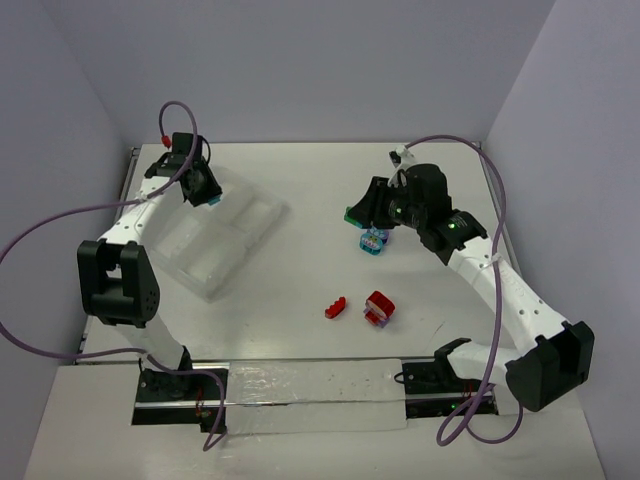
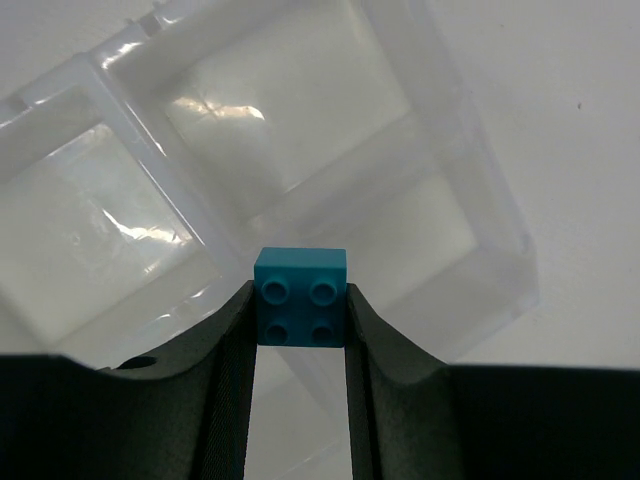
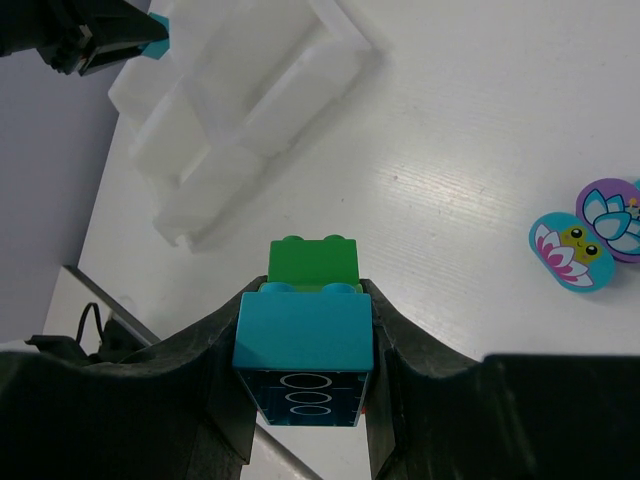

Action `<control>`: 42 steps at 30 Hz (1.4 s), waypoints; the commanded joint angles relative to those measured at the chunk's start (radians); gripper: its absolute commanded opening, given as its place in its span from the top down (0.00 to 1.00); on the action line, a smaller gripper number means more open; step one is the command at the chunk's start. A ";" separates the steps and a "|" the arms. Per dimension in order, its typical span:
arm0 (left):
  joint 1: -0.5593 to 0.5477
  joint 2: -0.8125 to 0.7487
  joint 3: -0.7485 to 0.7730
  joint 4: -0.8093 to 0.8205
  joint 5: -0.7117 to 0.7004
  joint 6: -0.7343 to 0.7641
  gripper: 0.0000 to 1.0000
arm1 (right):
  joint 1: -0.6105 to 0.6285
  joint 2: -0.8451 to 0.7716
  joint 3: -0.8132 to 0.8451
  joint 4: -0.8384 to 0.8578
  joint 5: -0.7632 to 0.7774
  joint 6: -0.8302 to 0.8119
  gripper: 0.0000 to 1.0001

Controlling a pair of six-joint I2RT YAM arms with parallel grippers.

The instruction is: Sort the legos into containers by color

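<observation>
Lego brick (image 2: pixel 300 297), teal, sits clamped in the left hand (image 2: pixel 300 305) above the tray (image 2: pixel 500 230), clear only from the left wrist. The right hand (image 3: pixel 310 300) grips a teal-and-green cluster (image 3: pixel 305 335). Only overhead catches the red bricks (image 1: pixel 335 308) on the worktop (image 1: pixel 300 180).

Gripping a teal two-by-two brick (image 2: pixel 300 297), studs toward the camera, between the dark fingers (image 2: pixel 225 385) of the left gripper (image 2: pixel 300 312), framed against the square compartments (image 2: pixel 290 110) of a clear plastic organizer tray (image 2: pixel 500 232) lying on a white table (image 2: pixel 580 100).
</observation>
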 commanded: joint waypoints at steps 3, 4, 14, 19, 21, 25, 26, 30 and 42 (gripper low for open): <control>0.069 -0.015 0.039 0.017 -0.047 0.024 1.00 | -0.004 0.002 0.057 0.008 0.015 -0.025 1.00; 0.077 -0.022 0.029 0.014 -0.057 0.028 1.00 | -0.004 0.005 0.058 0.007 0.014 -0.026 1.00; 0.144 -0.117 -0.146 0.033 -0.104 0.045 1.00 | -0.003 0.018 0.052 0.024 0.003 -0.027 1.00; 0.180 -0.123 -0.175 0.046 -0.108 0.045 0.89 | -0.004 0.017 0.048 0.022 0.005 -0.030 1.00; 0.181 -0.120 -0.173 0.044 -0.109 0.043 0.74 | -0.003 0.015 0.046 0.022 0.007 -0.030 1.00; 0.180 -0.123 -0.167 0.040 -0.095 0.047 0.31 | -0.003 0.015 0.043 0.022 0.004 -0.026 1.00; 0.181 -0.127 -0.167 0.038 -0.090 0.050 0.26 | -0.003 0.015 0.042 0.023 0.001 -0.026 1.00; 0.179 -0.147 -0.152 0.016 -0.078 0.061 0.16 | -0.004 0.018 0.041 0.026 -0.001 -0.023 1.00; 0.179 -0.364 -0.051 -0.008 0.193 0.163 0.18 | -0.003 0.049 0.066 0.030 -0.042 -0.024 1.00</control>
